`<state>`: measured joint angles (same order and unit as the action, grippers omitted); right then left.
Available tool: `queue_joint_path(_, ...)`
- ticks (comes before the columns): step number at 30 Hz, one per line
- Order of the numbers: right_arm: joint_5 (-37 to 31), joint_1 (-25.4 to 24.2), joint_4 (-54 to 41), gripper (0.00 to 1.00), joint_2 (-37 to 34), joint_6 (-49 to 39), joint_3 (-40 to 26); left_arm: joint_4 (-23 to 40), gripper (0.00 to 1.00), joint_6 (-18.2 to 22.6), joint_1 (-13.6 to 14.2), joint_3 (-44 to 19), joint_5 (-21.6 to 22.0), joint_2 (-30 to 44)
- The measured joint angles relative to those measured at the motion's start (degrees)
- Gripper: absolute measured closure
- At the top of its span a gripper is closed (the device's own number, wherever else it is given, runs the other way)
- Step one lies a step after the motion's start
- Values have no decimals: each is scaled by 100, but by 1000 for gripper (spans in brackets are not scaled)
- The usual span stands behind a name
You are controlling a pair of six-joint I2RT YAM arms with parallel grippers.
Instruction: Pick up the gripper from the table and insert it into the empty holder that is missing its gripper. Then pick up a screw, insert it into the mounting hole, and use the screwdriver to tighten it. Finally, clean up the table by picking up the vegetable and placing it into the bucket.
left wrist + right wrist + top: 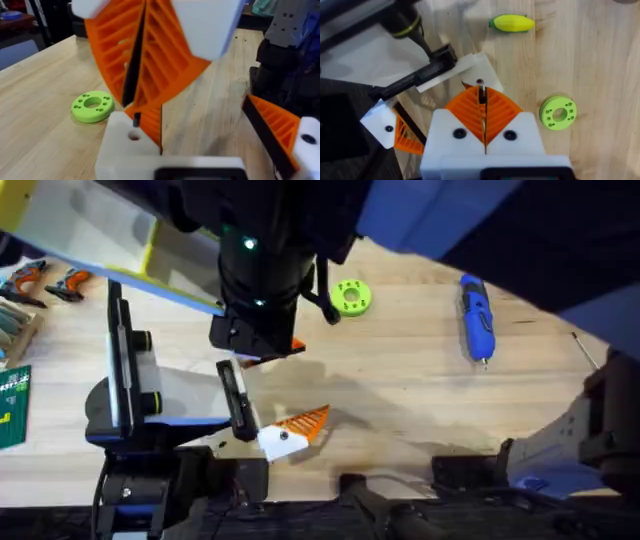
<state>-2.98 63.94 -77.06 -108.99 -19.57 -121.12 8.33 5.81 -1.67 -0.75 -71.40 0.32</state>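
In the overhead view, we are looking down on the table. A dark arm is reaching down in the upper middle of the frame, with a bit of orange showing under its end. The green disc is lying just right of it, and the screwdriver is lying well apart in the upper right. The blue-grey arm is resting at lower left. Toward the lower middle, its mounted orange finger is sitting in a white mount.

In the left wrist view, we are seeing the right gripper coming down from the top of the frame. Its fingers are pressed together on a small dark screw. The screw is hanging just above the mounting hole of the holder at lower centre. The gripper is held above that holder, apart from it. The disc is lying at middle left. We cannot tell the left gripper's state.

In the right wrist view, the right gripper is filling the lower middle, its orange pads closed together, with the screw at their tips. The white holder lies just above the tips in the frame. The vegetable is lying on the bare table at the top, well apart from the holder.
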Motion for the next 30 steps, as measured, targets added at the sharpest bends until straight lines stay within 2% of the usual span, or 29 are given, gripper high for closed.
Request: queue_joint_path(30, 74, -9, -4, 995, -113, 0, 0, 0, 15, -1, 0, 0, 0, -1)
